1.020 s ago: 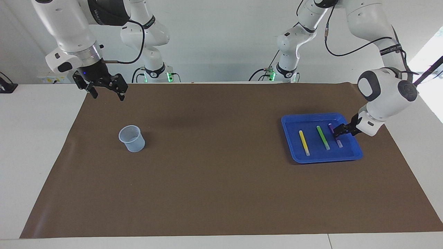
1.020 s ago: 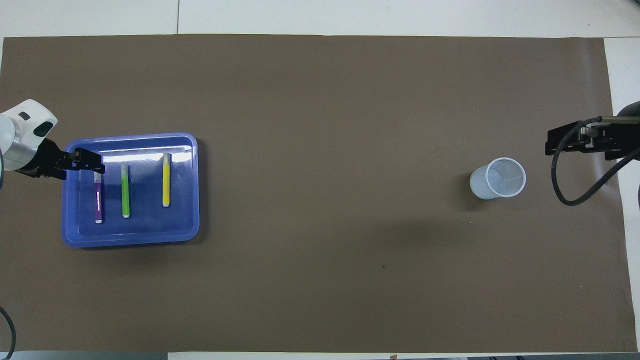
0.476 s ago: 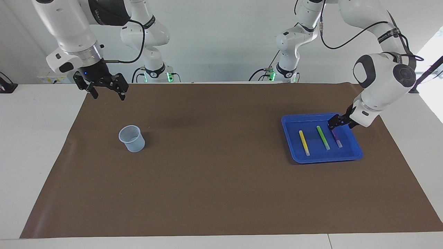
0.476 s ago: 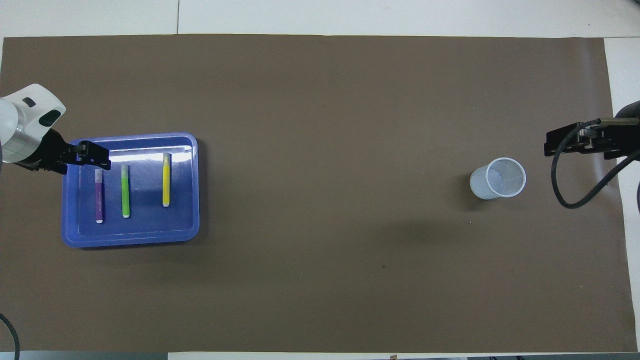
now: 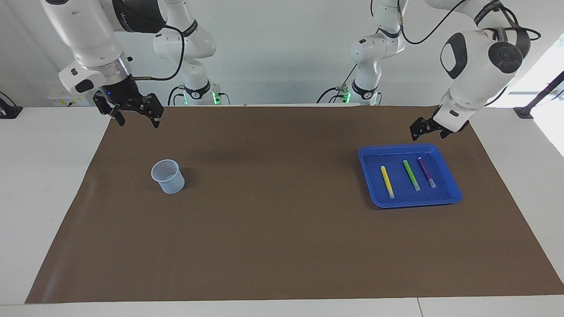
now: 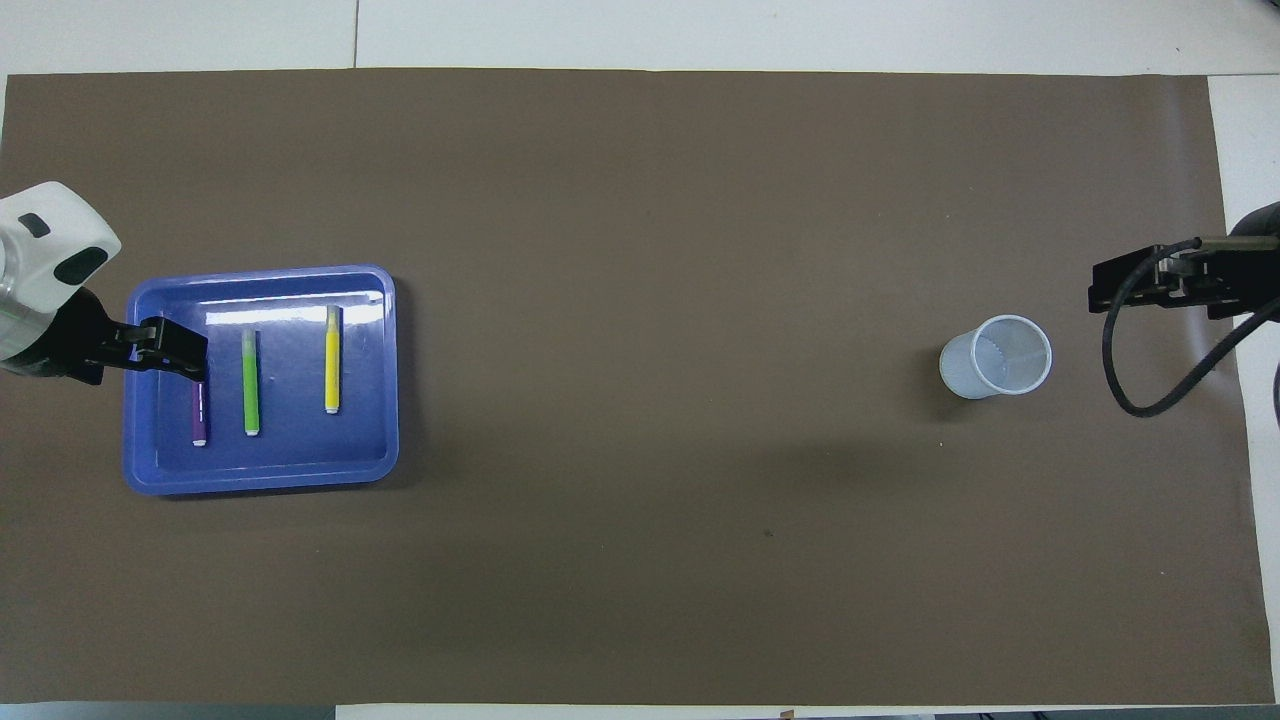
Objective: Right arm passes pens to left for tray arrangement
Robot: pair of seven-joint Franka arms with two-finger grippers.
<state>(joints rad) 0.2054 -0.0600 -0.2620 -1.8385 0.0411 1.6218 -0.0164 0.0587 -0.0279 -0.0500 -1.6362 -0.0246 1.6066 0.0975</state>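
Toward my left arm's end of the table, the blue tray sits on the brown mat with all 3 pens lying flat in it, side by side and apart. The purple pen is closest to that end, the green pen lies in the middle, and the yellow pen is nearest the table's centre. Their long axes run roughly parallel, pointing from my side of the table outward. From overhead, the purple and green pens each show a whitish tip at the end nearer to me; the green pen's other end is pale.

My left hand hangs in the air over the mat by the tray's edge at my left arm's end, its fingers apart, with nothing between them. From overhead it covers part of the purple pen, though it touches none of them.

My right hand waits, raised over the mat's edge at my right arm's end, fingers apart, gripping nothing. A translucent bluish cup stands upright on the mat near it.
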